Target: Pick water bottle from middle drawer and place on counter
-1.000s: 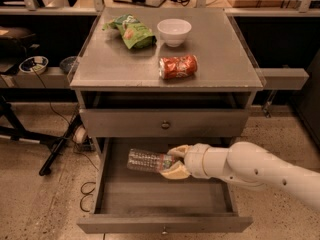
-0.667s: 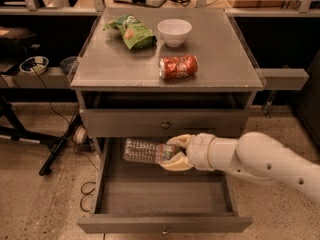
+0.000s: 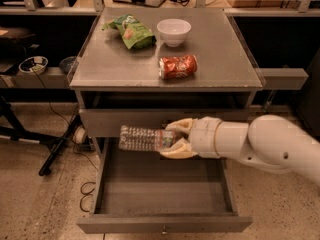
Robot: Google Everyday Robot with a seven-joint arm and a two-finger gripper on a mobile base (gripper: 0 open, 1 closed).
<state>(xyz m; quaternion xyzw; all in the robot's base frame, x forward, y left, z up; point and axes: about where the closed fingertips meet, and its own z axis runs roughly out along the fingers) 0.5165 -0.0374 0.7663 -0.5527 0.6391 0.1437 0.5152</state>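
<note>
The water bottle (image 3: 140, 138), clear and ribbed, lies sideways in my gripper (image 3: 175, 138), which is shut on its cap end. The bottle hangs in the air above the open middle drawer (image 3: 162, 189), level with the closed drawer front above it. My white arm (image 3: 265, 144) reaches in from the right. The grey counter (image 3: 125, 69) is above, beyond the bottle.
On the counter lie a red-orange soda can (image 3: 178, 66), a white bowl (image 3: 173, 31) and a green snack bag (image 3: 131, 30). A dark stand's legs (image 3: 55, 149) and cables are on the floor at the left. Shelves stand behind and to both sides.
My gripper has lifted the bottle up out of the drawer, from near its floor to the height of the upper drawer front, and the arm has risen with it.
</note>
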